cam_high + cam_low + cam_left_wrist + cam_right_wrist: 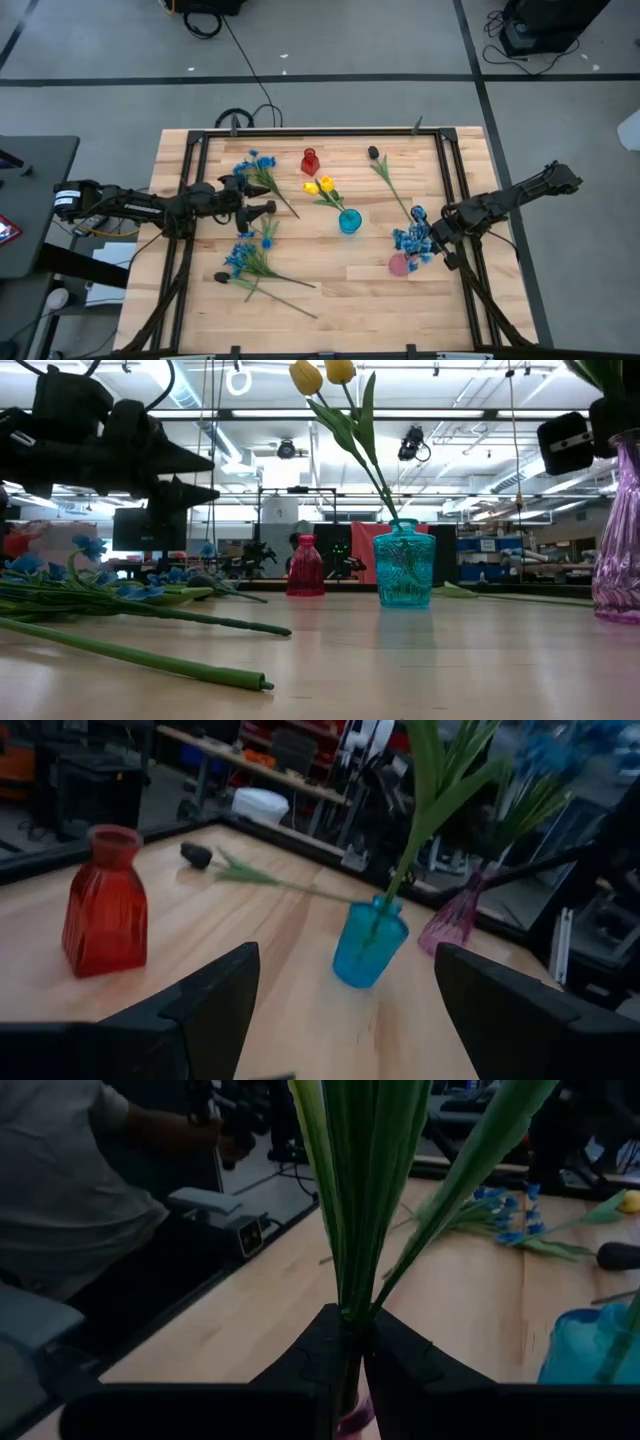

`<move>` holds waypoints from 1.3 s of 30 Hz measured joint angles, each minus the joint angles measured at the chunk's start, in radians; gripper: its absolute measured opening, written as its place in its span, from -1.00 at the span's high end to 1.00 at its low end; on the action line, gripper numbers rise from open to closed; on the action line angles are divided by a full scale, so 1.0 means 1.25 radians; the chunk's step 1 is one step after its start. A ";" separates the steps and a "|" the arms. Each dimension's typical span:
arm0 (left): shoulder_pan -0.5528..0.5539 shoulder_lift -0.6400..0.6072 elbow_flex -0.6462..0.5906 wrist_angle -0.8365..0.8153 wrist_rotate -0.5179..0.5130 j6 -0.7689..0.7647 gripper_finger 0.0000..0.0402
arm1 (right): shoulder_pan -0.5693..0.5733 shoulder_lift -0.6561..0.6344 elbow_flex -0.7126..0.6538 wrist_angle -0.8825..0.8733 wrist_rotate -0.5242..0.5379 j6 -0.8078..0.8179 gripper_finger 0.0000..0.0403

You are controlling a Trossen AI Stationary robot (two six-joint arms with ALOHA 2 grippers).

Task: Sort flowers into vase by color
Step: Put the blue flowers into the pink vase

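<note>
Our right gripper (355, 1370) is clamped on the blue spray's stems (350, 1200), set in the pink vase (400, 264). A sideways tug could tip it. Our left gripper (268, 208) hovers agape above the tabletop (340, 290). The right wrist view shows the pinch; overhead shows loose blue flowers (245, 258).

A pale wooden table (340, 290) with a black frame holds three ribbed glass vases: a red vase (310, 161), a turquoise vase (349, 222) and a pink vase (400, 264). Two yellow tulips (319, 185) with green stems and leaves stand in the turquoise one. Blue flowers (412, 239) with green stems sit in the pink one. More blue sprays (243, 257) lie loose on the wood. A dark, near-black bloom (373, 153) has a green stem. Both robot arms are black.
</note>
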 joint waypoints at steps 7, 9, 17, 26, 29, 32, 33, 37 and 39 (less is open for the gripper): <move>0.000 0.000 0.000 0.014 -0.012 -0.002 -0.53 | 0.000 -0.001 -0.024 0.009 0.001 -0.003 0.76; 0.000 0.000 0.000 0.015 -0.019 -0.013 -0.53 | 0.000 -0.001 -0.031 0.018 0.011 0.001 0.76; 0.000 0.000 0.000 0.014 -0.031 -0.020 -0.53 | 0.000 -0.002 -0.046 0.046 0.017 0.007 0.48; 0.000 0.000 0.000 0.007 -0.031 -0.026 -0.53 | 0.000 -0.001 -0.047 0.043 0.018 0.025 0.19; 0.000 0.000 0.000 -0.003 -0.032 -0.026 -0.53 | 0.000 -0.005 -0.048 0.043 0.016 0.025 0.15; 0.001 0.000 0.000 -0.010 -0.032 -0.026 -0.53 | 0.000 -0.015 -0.049 0.040 0.016 0.025 0.13; 0.001 0.000 0.000 -0.009 -0.032 -0.026 -0.53 | 0.000 -0.019 -0.049 0.038 0.016 0.027 0.12; 0.001 0.000 0.000 -0.010 -0.032 -0.026 -0.53 | 0.000 -0.037 -0.050 0.033 0.003 0.031 0.07; 0.001 0.000 0.000 -0.010 -0.032 -0.026 -0.53 | 0.000 -0.044 -0.050 0.033 -0.007 0.033 0.03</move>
